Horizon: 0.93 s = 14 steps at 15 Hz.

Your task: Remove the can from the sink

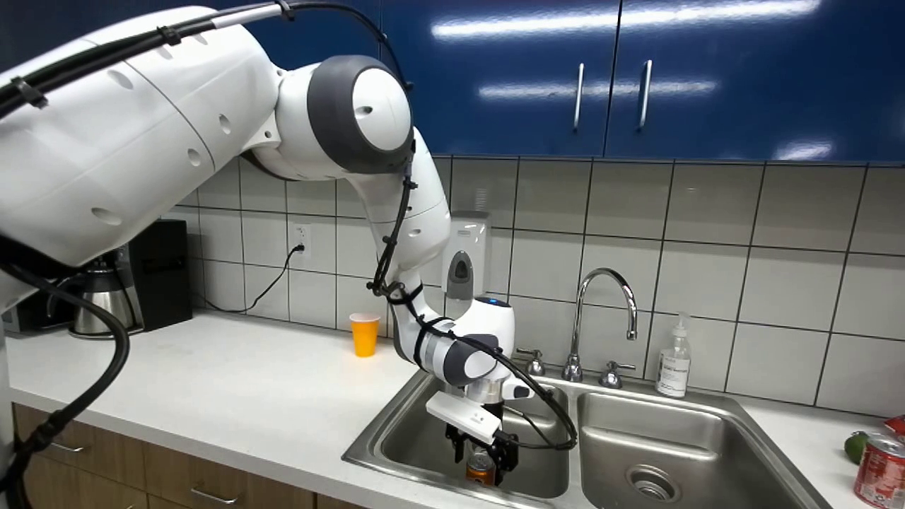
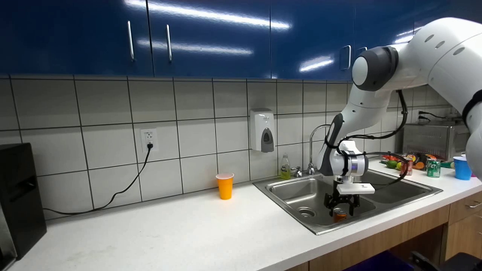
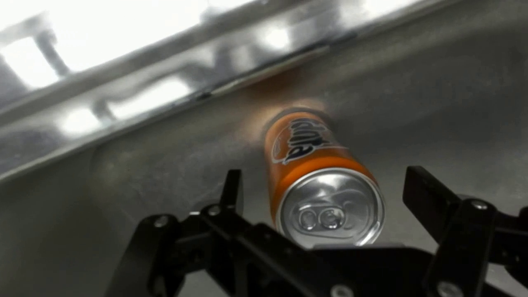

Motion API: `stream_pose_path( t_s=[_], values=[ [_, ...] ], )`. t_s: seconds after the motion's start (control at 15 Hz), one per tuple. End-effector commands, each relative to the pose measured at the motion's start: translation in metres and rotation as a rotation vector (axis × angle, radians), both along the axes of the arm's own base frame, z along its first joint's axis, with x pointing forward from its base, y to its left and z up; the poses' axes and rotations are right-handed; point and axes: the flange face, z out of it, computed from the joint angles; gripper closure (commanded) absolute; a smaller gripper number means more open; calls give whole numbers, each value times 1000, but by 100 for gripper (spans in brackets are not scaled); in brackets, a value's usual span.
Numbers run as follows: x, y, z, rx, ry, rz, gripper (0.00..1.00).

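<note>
Inside the sink (image 1: 650, 418), in the basin (image 2: 315, 201) nearer the orange cup (image 2: 225, 188), the can (image 3: 321, 177) stands upright: orange sides, dark lettering edged in white, a silvery top with its pull tab. The jaws are spread wide, one on each side of it, gaps showing in the wrist view. The cup, pale-rimmed, sits on the tabletop (image 2: 150, 233), its contents hidden. A clear bottle (image 2: 285, 167) at the sink's back edge holds yellow-green liquid (image 2: 285, 173).
</note>
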Motion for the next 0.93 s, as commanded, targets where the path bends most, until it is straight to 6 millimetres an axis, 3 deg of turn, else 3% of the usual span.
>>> stream_pose_path(
  t_s=[0.0, 0.07, 0.13, 0.2, 0.47, 0.67, 0.87],
  values=[
    [5, -5, -8, -3, -17, 11, 0],
    [6, -5, -9, -3, -17, 11, 0],
    [6, -5, -9, -5, -20, 13, 25],
    [7, -5, -10, -6, -23, 16, 28],
    [9, -2, -10, -5, -34, 19, 60],
    [10, 1, -5, 2, -36, 26, 62],
    [14, 9, 14, 15, -43, 34, 62]
  ],
)
